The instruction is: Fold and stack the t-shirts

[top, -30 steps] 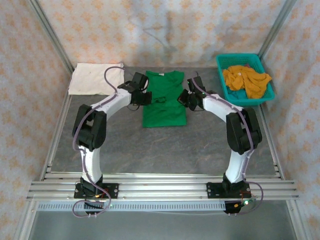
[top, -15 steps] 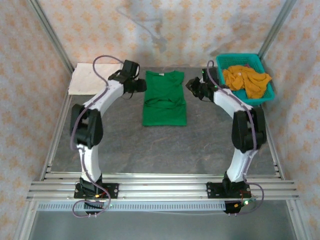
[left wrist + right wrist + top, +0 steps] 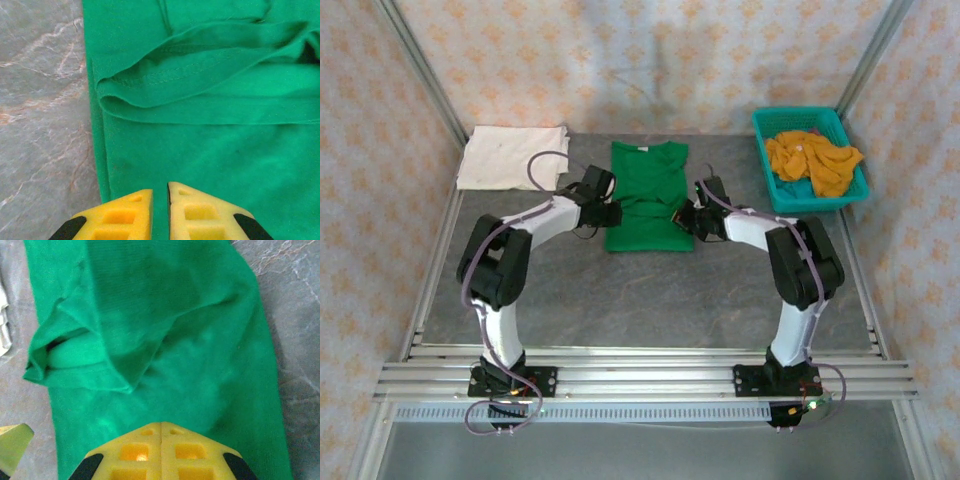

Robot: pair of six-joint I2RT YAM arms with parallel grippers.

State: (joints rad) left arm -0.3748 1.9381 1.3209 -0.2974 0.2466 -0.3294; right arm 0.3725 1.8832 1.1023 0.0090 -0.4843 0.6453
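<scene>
Grey table (image 3: pixel 650 290): green t-shirt (image 3: pixel 648 195) lies flat at far centre, neck away from the arms, sleeves tucked in as loose, puckered flaps.

Risk: if the lower half is carried up, those flaps may slide out and the fold go skew, since nothing pins them. Uneven pull from the two sides would twist the hem.

Cream-white t-shirt (image 3: pixel 510 157) far left and teal basket (image 3: pixel 761 150) of mustard-orange t-shirts (image 3: pixel 815 160) far right, both well apart. Nothing blocks the fold.

Left gripper (image 3: pixel 160 192) is on the shirt's left edge, pads closed to a slit. Right gripper (image 3: pixel 161 426) is on the right edge, pads clenched. Cannot tell whether either nips cloth; a missed pinch leaves that side behind.
</scene>
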